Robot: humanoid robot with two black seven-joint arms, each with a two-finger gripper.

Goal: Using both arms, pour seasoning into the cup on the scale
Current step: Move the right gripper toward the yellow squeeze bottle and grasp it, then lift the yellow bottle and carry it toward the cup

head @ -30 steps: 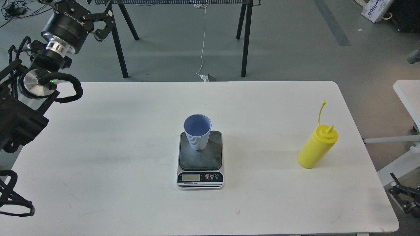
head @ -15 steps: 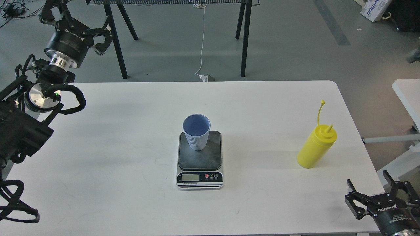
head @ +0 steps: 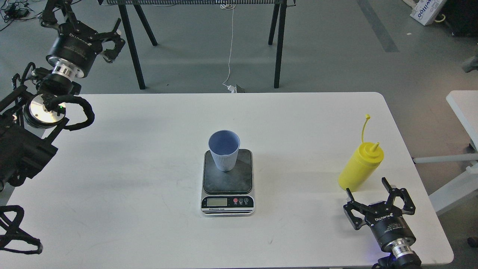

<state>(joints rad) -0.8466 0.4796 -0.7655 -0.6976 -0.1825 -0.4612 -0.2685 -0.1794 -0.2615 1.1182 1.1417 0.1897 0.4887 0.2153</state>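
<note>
The pale blue ribbed cup (head: 224,150) stands upright on the dark platform of the scale (head: 227,182) at the table's middle. The yellow seasoning bottle (head: 360,167) stands upright at the right side of the table, its cap strap up. My right gripper (head: 368,190) is open and empty, just in front of the bottle's base, fingers pointing toward it without touching. My left gripper (head: 80,18) is open and empty, raised beyond the table's far left corner, far from the cup.
The white table (head: 149,168) has a rounded far right corner and a right edge close to the bottle. Black trestle legs (head: 278,45) stand behind the table. A second white table (head: 463,108) is at the right.
My right arm has come in from the lower right and moved left and forward to just in front of the bottle. My left gripper shifted slightly. Cup, scale and bottle have not moved.
</note>
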